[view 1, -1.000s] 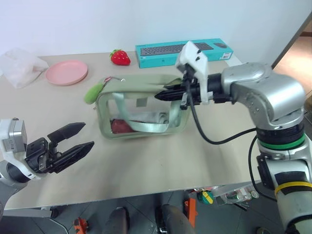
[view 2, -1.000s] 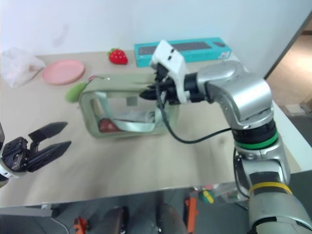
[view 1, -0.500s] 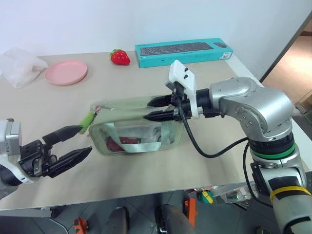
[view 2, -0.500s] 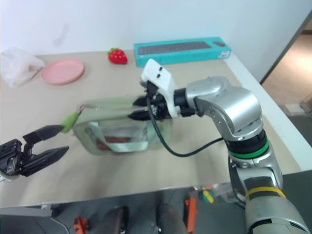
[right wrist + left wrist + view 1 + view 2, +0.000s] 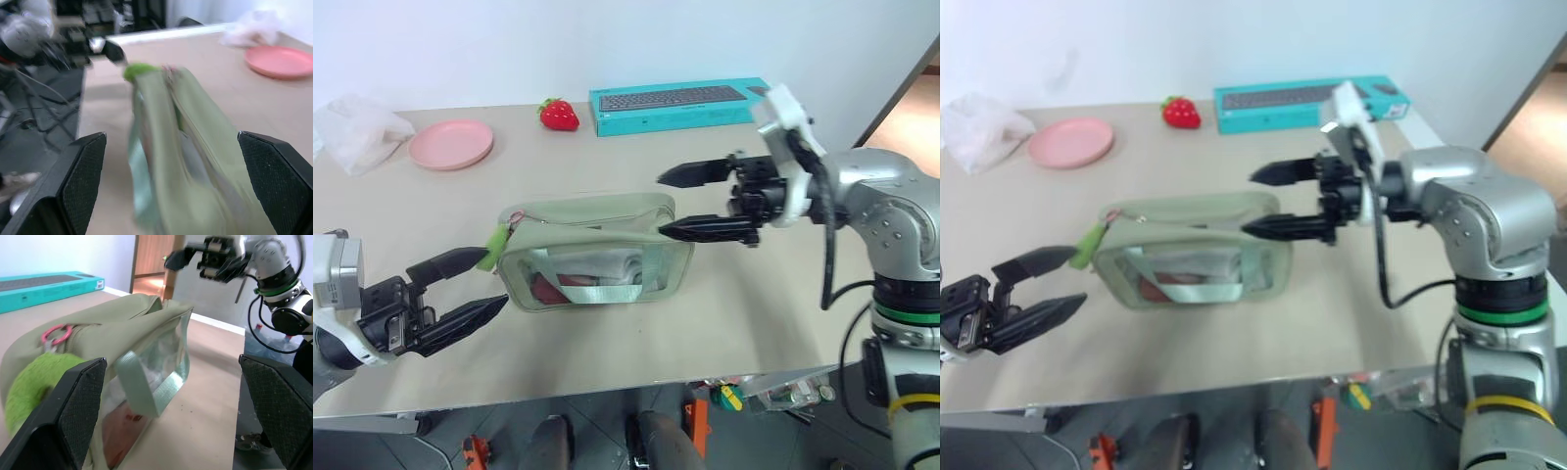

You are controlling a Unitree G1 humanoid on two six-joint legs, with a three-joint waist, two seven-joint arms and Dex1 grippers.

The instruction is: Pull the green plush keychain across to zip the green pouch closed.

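The green pouch (image 5: 595, 253) lies near the middle of the table (image 5: 607, 352), a soft, pale sage fabric bag, roughly rectangular, with a clear plastic side panel facing the front edge and a flat green webbing strap (image 5: 592, 292) looped across that panel. Something red shows dimly through the plastic. The green plush keychain (image 5: 492, 249) hangs at the pouch's end nearer the table's left edge: a small fuzzy lime-green lump, joined to the pouch by a thin pink ring (image 5: 56, 334).

The left gripper (image 5: 460, 289) sits over the front-left part of the table, its two black tapered fingers spread wide and holding nothing, the upper fingertip just beside the keychain. The right gripper (image 5: 690, 203) is level with the pouch's other end, fingers also wide apart and empty, the lower one near the pouch's top corner.

Toward the back edge lie a round pink plate (image 5: 451, 144), a crumpled clear plastic bag (image 5: 357, 127), a glossy red strawberry (image 5: 558, 116) and a long teal keyboard box (image 5: 680, 102).

The left wrist view gives the plush's fuzzy nap, the pink ring and the woven strap close up, which the head views barely resolve. The right wrist view looks along the pouch's top seam toward the keychain (image 5: 139, 71) at the far end
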